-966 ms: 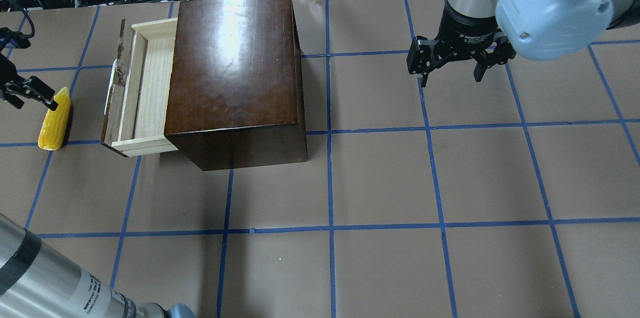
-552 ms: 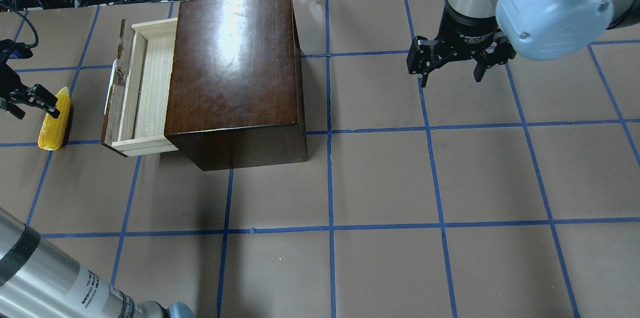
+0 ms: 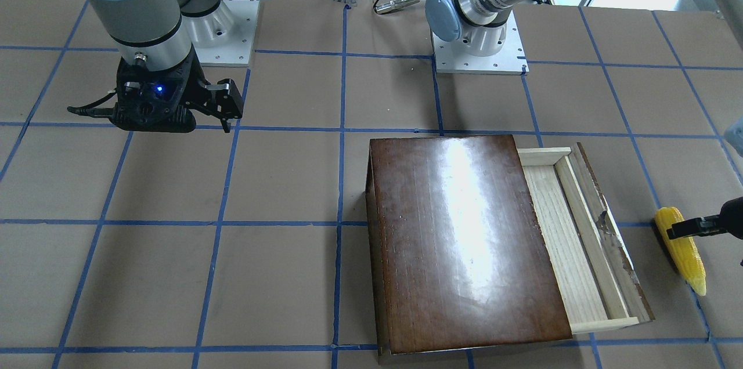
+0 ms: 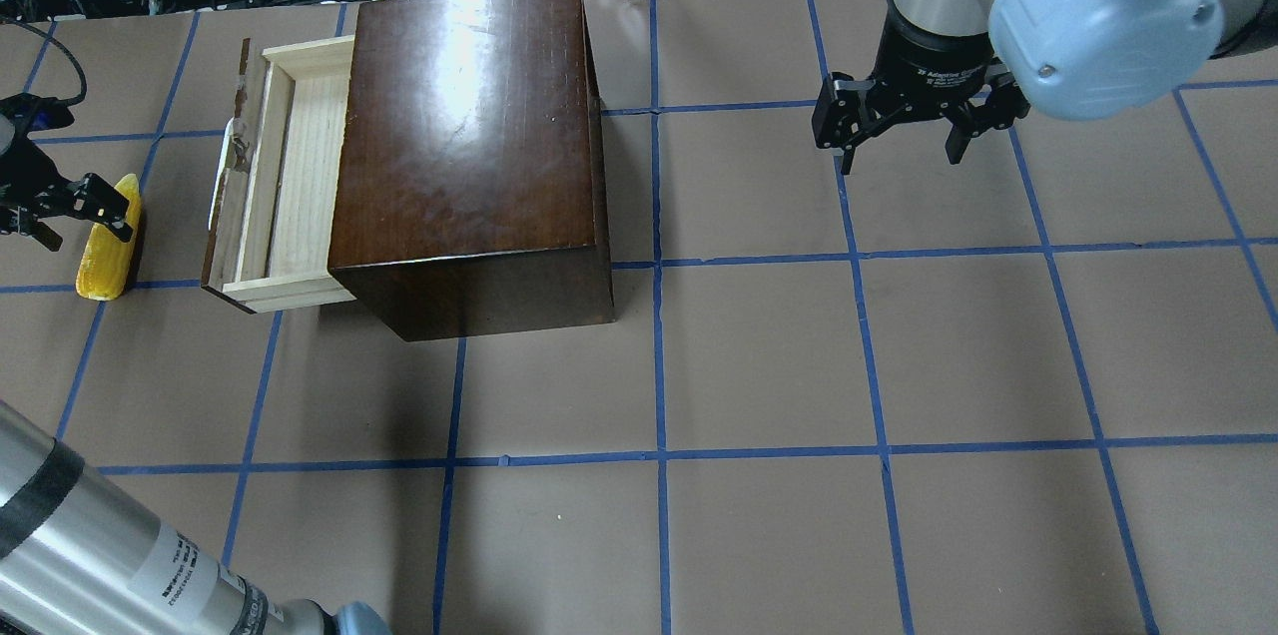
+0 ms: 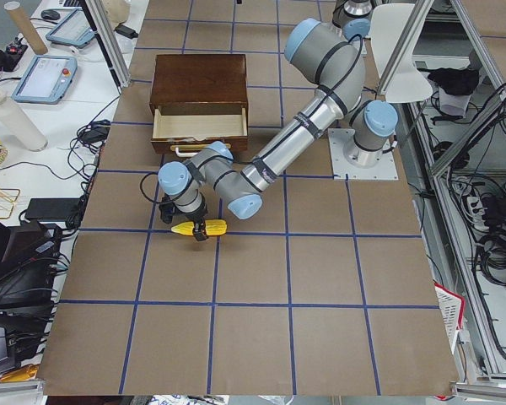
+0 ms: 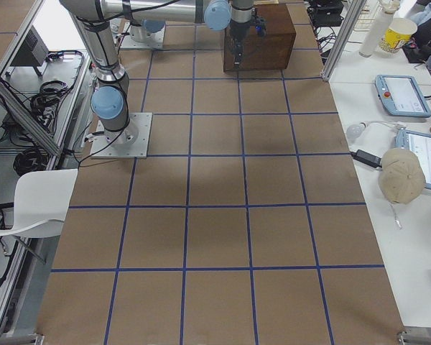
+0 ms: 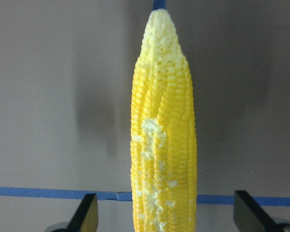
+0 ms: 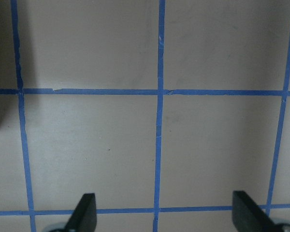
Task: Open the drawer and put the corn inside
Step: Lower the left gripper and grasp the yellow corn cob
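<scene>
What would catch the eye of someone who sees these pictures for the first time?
The bright yellow corn lies on the table at the robot's far left, with the open left gripper straddling it. Beside it stands the dark glossy box, its pale drawer pulled out toward the corn. The right gripper hangs open above the table on the other side of the box.

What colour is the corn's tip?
Pale cream; the corn is otherwise bright yellow. Best in the left wrist view.
</scene>
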### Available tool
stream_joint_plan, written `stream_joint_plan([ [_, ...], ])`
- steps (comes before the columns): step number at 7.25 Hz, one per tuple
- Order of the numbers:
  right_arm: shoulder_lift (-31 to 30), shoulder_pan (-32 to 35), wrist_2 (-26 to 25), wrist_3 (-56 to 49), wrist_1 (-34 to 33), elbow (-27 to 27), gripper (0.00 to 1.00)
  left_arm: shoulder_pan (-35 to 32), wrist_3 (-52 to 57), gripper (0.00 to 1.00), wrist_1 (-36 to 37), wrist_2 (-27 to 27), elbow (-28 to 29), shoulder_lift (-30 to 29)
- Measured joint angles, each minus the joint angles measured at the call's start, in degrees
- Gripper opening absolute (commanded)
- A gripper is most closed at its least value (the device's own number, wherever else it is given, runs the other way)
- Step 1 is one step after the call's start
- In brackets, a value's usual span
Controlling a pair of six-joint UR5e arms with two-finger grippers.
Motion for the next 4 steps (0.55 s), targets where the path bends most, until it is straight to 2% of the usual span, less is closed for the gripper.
stream_joint_plan([
  [1,-0.03,0.00,0.00,0.00,0.02,0.00,1.00,0.00,-0.24,0.85,0.32,-0.06,0.14,-0.60],
  [3,-0.03,0.00,0.00,0.00,0.02,0.00,1.00,0.00,-0.38,0.26,0.61,-0.20,0.33,-1.42],
  [4,-0.04,0.00,0.00,0.00,0.00,0.00,1.00,0.00,-0.63,0.00,0.63,-0.31,0.36,-1.58],
])
